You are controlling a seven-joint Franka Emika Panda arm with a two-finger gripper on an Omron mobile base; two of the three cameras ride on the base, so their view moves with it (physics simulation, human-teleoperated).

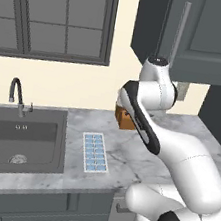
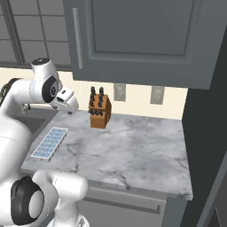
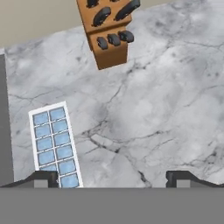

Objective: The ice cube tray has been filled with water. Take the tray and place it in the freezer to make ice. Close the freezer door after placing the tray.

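On the grey marble counter (image 1: 140,160) beside the dark sink (image 1: 6,139) lies the flat white ice cube tray (image 1: 95,152), stiff but sloshy I'd judge, so I'd pinch its long rims level, my gripper (image 3: 112,178) jaws apart above.

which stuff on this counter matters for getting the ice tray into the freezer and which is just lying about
For the job:
- ice cube tray, flat on the marble counter beside the sink
- water in its cells
- hand, open, above the counter, holding nothing

Just lying about:
- knife block by the back wall
- sink and faucet
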